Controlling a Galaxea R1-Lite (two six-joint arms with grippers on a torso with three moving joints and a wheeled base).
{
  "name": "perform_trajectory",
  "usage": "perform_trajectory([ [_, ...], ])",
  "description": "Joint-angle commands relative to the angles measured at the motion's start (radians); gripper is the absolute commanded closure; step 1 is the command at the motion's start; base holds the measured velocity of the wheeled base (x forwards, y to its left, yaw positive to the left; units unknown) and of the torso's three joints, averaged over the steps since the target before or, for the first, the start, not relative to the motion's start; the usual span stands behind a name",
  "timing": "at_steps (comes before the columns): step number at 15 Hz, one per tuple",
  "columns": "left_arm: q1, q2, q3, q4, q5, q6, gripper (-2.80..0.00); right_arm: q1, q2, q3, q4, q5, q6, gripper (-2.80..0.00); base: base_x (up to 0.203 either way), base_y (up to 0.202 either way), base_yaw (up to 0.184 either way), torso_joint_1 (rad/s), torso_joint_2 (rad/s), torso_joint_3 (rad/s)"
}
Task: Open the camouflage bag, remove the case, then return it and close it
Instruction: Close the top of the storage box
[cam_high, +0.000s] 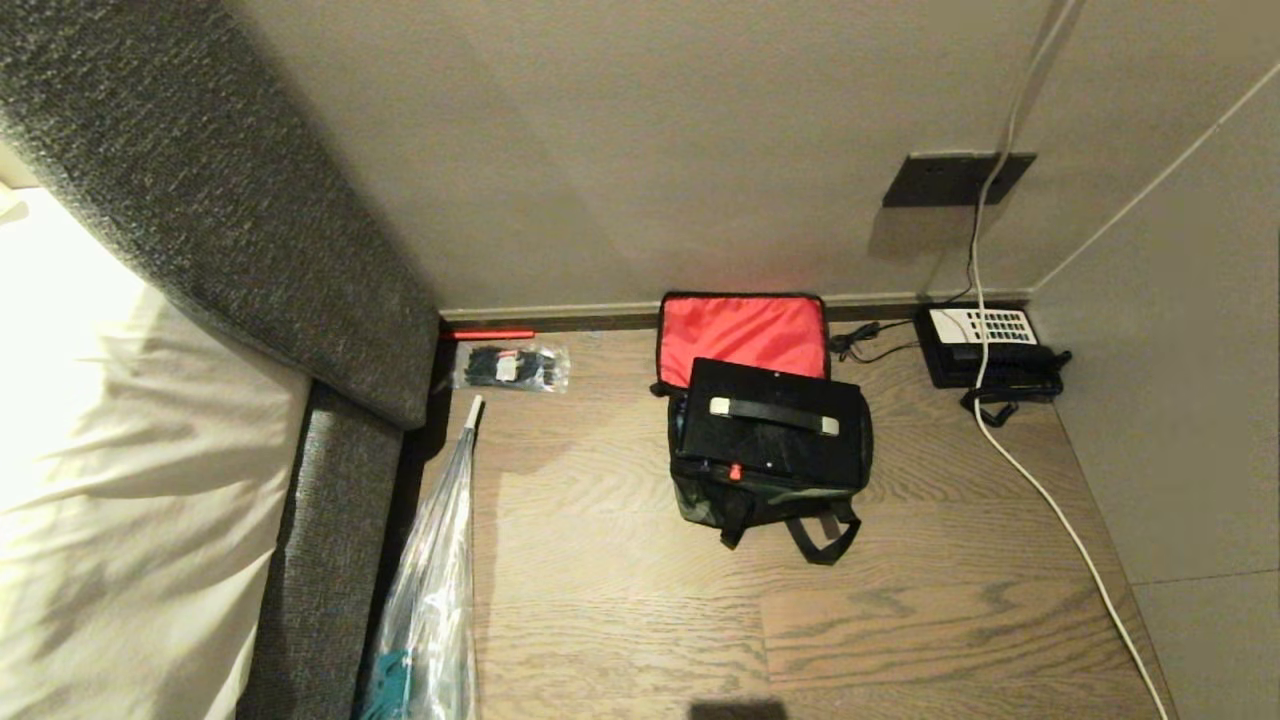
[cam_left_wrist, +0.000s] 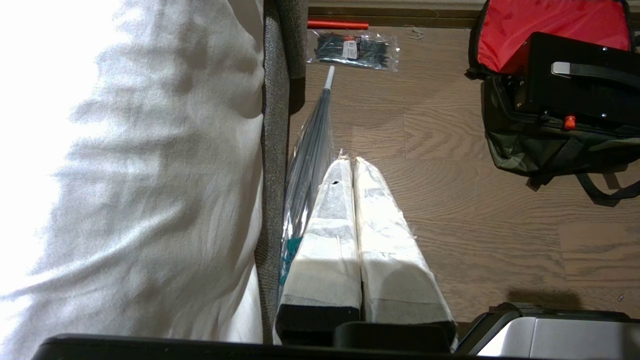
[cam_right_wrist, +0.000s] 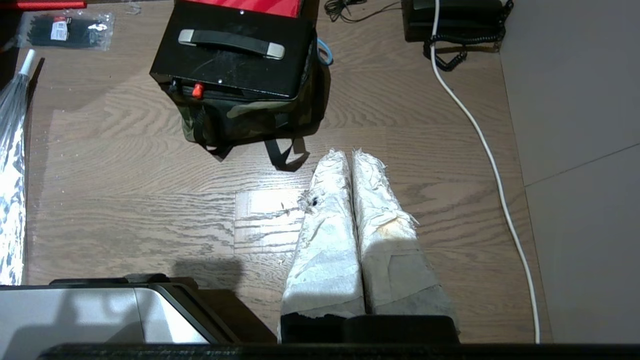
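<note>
Two big things sit together on the floor: the camouflage bag (cam_high: 765, 500), lid flopped back at 12 o'clock, and the case (cam_high: 770, 425) poking out of its top. Push the case down flat first (lid can't zip otherwise). Both claws, the right gripper (cam_right_wrist: 351, 157) and the left gripper (cam_left_wrist: 350, 165), are pinched together, holding nothing.

Hotel-like bedroom: white-sheeted bed (cam_high: 120, 480), wood floor (cam_high: 620, 620), corded telephone (cam_high: 985, 345) by wall.

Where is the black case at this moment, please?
In the head view the case sits in the open camouflage bag on the floor, right of centre, before the raised red-lined lid, with the telephone to its right.
</note>
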Motion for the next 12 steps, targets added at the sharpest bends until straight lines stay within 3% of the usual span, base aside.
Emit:
perform_trajectory([
  [1,0.000,-0.002,0.000,0.000,-0.001,-0.004,0.00,0.000,-0.021,0.001,0.002,0.000,0.000,0.00,0.000,0.000,0.000,0.000,0.00,0.000],
  [5,0.000,-0.001,-0.012,-0.001,0.001,0.001,0.00,0.000,-0.021,0.000,0.002,0.000,0.000,0.00,0.000,0.000,0.000,0.000,0.00,0.000],
  [8,0.000,0.074,-0.187,0.026,-0.024,-0.011,0.00,0.000,-0.021,0.000,0.002,0.000,0.000,0.00,0.000,0.000,0.000,0.000,0.00,0.000],
  [12,0.000,0.531,-0.479,0.028,-0.056,-0.132,0.00,0.000,-0.021,-0.001,0.002,0.000,0.000,0.00,0.000,0.000,0.000,0.000,0.00,0.000],
])
